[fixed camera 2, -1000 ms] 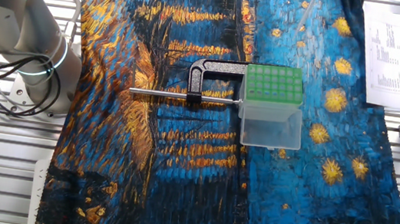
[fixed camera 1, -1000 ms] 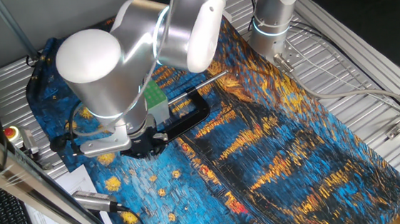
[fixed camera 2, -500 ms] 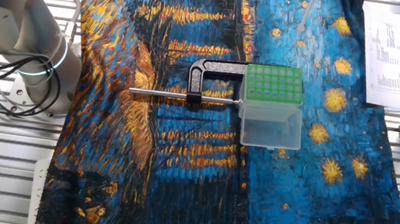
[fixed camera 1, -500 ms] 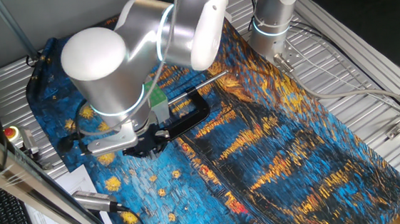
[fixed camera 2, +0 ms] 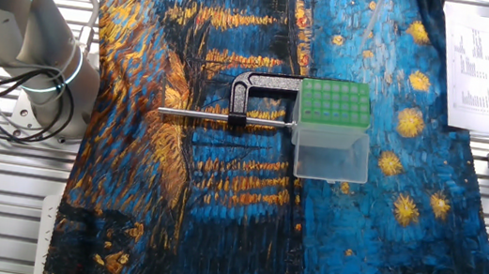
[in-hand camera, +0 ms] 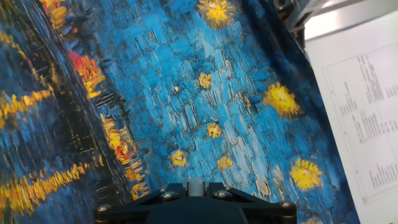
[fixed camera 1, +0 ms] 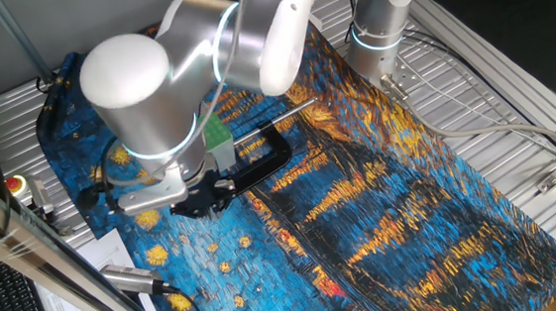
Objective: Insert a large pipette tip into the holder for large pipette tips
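We see the thin, pale translucent pipette tip (fixed camera 2: 373,14) hanging point-down from our closed claw, well apart from the green-topped clear plastic holder (fixed camera 2: 333,102) on the surface.

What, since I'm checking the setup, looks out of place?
Nothing looks spilled or damaged. The holder stands upright beside the black clamp. The large pipette tip is not in it yet and sits well apart.

Robotics lab: pipette-tip rack (fixed camera 2: 332,104), alu bench (fixed camera 1: 510,68), robot arm (fixed camera 1: 201,62)
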